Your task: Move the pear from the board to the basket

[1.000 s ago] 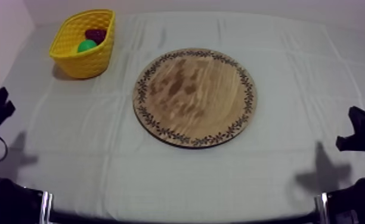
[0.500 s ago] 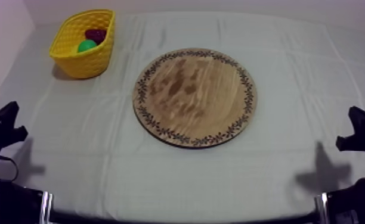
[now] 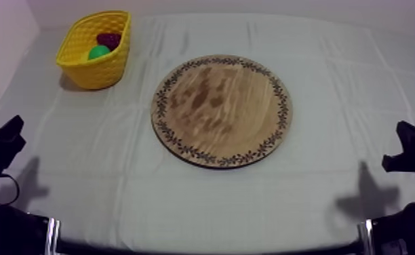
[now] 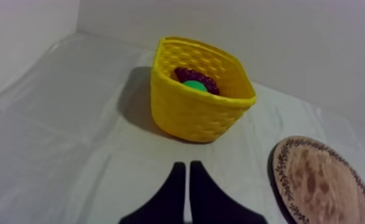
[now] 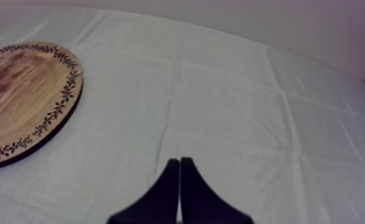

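The green pear [image 3: 99, 51] lies inside the yellow basket [image 3: 91, 68] at the table's far left, beside a dark purple bunch of grapes [image 3: 108, 39]. The round wooden board [image 3: 221, 110] with a patterned rim sits mid-table, showing bare wood. My left gripper [image 3: 8, 138] hovers at the left edge, well short of the basket. In the left wrist view its fingers lie together as a narrow wedge [image 4: 186, 168], shut on nothing and facing the basket [image 4: 197, 113], where the pear [image 4: 195, 86] peeks over the rim. My right gripper [image 3: 401, 146] rests at the right edge, shut [image 5: 179, 162].
The board [image 4: 322, 184] lies off to the side of the basket in the left wrist view. The board's rim [image 5: 65, 98] is beside the right gripper's outlook across creased grey-white cloth. Pale walls bound the far and left sides of the table.
My left gripper has dropped slightly at the table's left edge and has nearly stopped. The right arm, pear, basket and board have not moved.
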Controlling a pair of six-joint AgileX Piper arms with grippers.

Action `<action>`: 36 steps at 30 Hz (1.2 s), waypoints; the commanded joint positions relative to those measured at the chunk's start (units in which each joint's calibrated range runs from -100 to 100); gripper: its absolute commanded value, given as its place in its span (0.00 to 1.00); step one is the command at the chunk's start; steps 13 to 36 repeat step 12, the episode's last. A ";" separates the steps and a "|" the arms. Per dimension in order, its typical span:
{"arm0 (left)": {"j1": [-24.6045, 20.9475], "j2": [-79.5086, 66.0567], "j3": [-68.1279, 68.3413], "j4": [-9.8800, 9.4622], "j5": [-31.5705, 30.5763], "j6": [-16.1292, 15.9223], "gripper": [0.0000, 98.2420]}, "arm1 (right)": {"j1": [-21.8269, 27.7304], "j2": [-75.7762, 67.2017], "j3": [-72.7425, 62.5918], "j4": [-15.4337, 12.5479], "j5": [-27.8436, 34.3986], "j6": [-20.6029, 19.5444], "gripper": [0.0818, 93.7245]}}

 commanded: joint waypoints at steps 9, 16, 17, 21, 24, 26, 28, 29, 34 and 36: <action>0.00 0.00 0.13 0.02 -0.12 0.50 0.00 | 0.01 0.01 0.05 0.00 -0.04 0.01 0.00; -0.03 0.00 0.14 0.02 -0.13 0.49 0.00 | 0.01 0.01 0.05 0.00 -0.04 0.01 0.00; -0.03 0.00 0.14 0.02 -0.13 0.49 0.00 | 0.01 0.01 0.05 0.00 -0.04 0.01 0.00; -0.03 0.00 0.14 0.02 -0.13 0.49 0.00 | 0.01 0.01 0.05 0.00 -0.04 0.01 0.00; -0.03 0.00 0.14 0.02 -0.13 0.49 0.00 | 0.01 0.01 0.05 0.00 -0.04 0.01 0.00; -0.03 0.00 0.14 0.02 -0.13 0.49 0.00 | 0.01 0.01 0.05 0.00 -0.04 0.01 0.00; -0.03 0.00 0.14 0.02 -0.13 0.49 0.00 | 0.01 0.01 0.05 0.00 -0.04 0.01 0.00; -0.03 0.00 0.14 0.02 -0.13 0.49 0.00 | 0.01 0.01 0.05 0.00 -0.04 0.01 0.00; -0.03 0.00 0.14 0.02 -0.13 0.49 0.00 | 0.01 0.01 0.05 0.00 -0.04 0.01 0.00; -0.03 0.00 0.14 0.02 -0.13 0.49 0.00 | 0.01 0.01 0.05 0.00 -0.04 0.01 0.00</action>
